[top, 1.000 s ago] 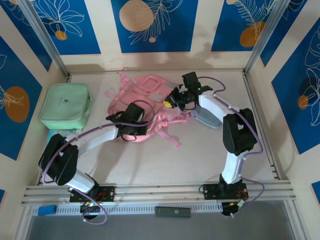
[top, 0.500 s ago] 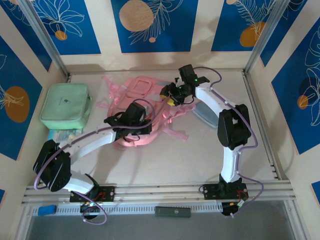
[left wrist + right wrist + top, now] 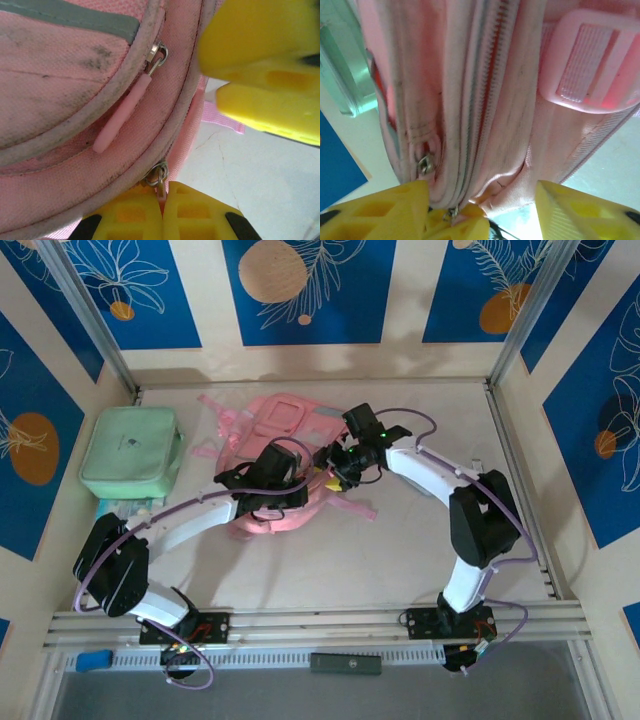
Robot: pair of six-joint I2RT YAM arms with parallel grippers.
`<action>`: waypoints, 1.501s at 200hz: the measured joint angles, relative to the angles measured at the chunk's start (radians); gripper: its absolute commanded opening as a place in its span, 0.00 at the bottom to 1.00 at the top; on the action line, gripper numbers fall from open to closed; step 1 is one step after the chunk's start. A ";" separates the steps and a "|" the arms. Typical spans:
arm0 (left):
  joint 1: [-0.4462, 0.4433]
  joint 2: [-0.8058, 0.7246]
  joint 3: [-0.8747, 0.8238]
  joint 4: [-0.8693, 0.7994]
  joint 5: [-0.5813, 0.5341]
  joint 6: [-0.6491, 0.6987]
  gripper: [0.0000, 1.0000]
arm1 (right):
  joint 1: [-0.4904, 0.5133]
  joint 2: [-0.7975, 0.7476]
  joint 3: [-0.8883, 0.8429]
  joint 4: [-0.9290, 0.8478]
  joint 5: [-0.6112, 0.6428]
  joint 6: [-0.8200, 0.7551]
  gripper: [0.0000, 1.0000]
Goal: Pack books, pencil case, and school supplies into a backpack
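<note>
**Left tool pinches a zipper pull on the backpack; right tool straddles the seam**

The pink backpack (image 3: 285, 420) lies on the bench (image 3: 400, 550), with both arms reaching in over its near end from either side.

In the left wrist view, the left tool (image 3: 162, 200) has its yellow fingers (image 3: 195, 212) pressed together on a zipper pull (image 3: 161, 189). The metal slider sits just above the fingertips, on the backpack's curved edge. Further up from this tool, on the next seam, a second, longer pink pull (image 3: 122, 120) lies loose against the fabric. A yellow finger of the other arm (image 3: 260, 65) crowds in ahead and to the right, close to the bag. It is too blurred to tell whether it touches.

In the right wrist view, the right tool (image 3: 482, 192) has its fingers (image 3: 380, 210) apart, one on each side of the backpack's end. The zipper track (image 3: 482, 95) runs straight ahead between them. A small metal slider (image 3: 425, 163) sits just ahead of its left finger. A pink plastic buckle (image 3: 585, 65) lies ahead and to the right, and a mint green bag (image 3: 345, 75) shows far off to the left.
</note>
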 measured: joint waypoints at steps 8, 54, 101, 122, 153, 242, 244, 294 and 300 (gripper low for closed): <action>0.000 0.000 0.000 0.000 0.000 -0.003 0.00 | 0.006 0.015 0.006 0.014 0.008 0.014 0.39; 0.000 0.000 0.000 -0.010 0.000 0.008 0.00 | 0.008 0.070 0.042 0.047 0.028 0.008 0.03; 0.026 -0.058 -0.007 -0.127 -0.028 0.097 0.00 | -0.124 0.073 0.089 -0.042 -0.082 -0.171 0.00; 0.073 -0.095 -0.029 -0.140 -0.006 0.146 0.00 | -0.194 0.088 0.138 -0.118 -0.127 -0.252 0.00; 0.087 -0.098 -0.056 -0.124 0.054 0.166 0.00 | -0.186 0.088 0.154 -0.158 -0.093 -0.280 0.38; 0.071 -0.098 -0.085 -0.037 0.097 0.117 0.00 | 0.023 -0.098 -0.010 -0.028 0.084 -0.001 0.67; 0.071 -0.098 -0.086 -0.035 0.097 0.117 0.00 | 0.025 -0.099 -0.010 -0.027 0.087 0.002 0.67; 0.070 -0.098 -0.094 -0.021 0.097 0.117 0.00 | 0.113 -0.092 -0.011 0.010 0.219 0.134 0.67; 0.070 -0.098 -0.098 -0.016 0.097 0.117 0.00 | 0.127 -0.087 -0.011 0.013 0.246 0.147 0.65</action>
